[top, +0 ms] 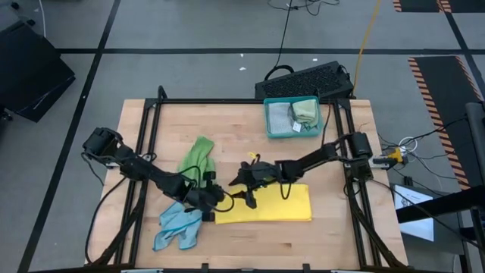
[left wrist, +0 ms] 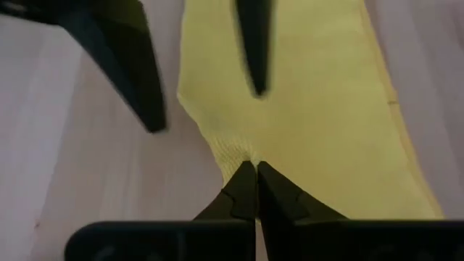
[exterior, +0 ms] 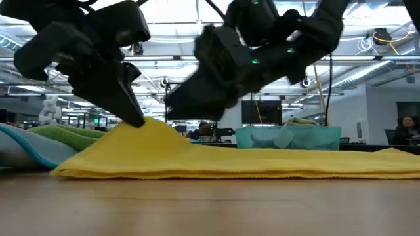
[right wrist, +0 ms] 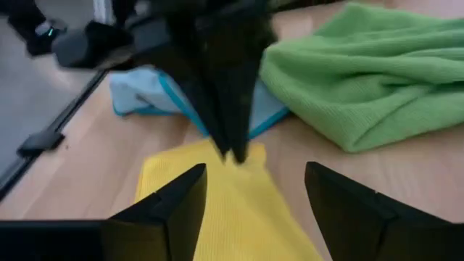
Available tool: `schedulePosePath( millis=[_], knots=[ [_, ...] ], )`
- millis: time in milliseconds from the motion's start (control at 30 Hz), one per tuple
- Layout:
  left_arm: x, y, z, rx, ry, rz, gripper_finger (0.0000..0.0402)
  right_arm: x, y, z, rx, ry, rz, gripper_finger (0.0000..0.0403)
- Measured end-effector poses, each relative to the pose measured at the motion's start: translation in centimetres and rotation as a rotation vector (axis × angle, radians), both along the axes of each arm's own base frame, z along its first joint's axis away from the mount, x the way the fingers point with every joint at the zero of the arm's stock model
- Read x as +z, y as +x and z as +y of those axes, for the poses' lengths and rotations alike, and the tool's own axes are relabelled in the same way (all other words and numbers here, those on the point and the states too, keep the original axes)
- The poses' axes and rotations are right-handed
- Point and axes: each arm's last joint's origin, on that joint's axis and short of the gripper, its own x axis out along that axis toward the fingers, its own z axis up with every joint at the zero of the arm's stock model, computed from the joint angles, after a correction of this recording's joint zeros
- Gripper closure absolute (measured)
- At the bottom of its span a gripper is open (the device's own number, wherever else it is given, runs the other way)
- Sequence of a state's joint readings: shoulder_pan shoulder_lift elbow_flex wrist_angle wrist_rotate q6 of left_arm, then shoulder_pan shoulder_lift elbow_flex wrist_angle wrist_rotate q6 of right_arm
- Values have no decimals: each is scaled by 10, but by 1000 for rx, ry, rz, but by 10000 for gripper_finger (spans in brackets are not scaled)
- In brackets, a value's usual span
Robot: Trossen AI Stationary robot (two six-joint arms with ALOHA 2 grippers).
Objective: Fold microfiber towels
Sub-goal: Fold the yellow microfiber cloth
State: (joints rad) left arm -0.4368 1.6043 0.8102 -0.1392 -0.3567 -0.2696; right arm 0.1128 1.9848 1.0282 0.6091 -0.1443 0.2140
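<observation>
Left end effector (left wrist: 255, 168) pinches the soft, limp yellow microfiber towel (top: 280, 205) at its nine-o'clock edge; right end effector (right wrist: 254, 185) hovers open, corners likely offering the best hold.

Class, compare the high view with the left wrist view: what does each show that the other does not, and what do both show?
Only the high view shows the teal tray, the bright green towel, the light blue towel and both whole arms.

Only the left wrist view shows the left gripper shut, pinching the yellow towel's puckered edge.

Both show the yellow towel flat on the wooden table and the right gripper, open, just above it.
</observation>
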Motion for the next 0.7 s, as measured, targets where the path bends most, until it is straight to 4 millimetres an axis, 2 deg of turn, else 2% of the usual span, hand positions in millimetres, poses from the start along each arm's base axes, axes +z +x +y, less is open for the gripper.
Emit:
schedulePosePath(
  millis=[267,500,600,700],
  knots=[
    [2,0,-4,-12,39,-34,397,-7,20,-6,110,63,4,180],
    [4,2,-6,-22,55,-72,396,-14,16,-16,113,81,76,202],
    [6,3,-7,-30,60,-90,397,-15,15,-17,144,87,85,221],
    [6,3,-8,-27,77,-104,393,-16,15,-17,155,69,94,260]
  ],
)
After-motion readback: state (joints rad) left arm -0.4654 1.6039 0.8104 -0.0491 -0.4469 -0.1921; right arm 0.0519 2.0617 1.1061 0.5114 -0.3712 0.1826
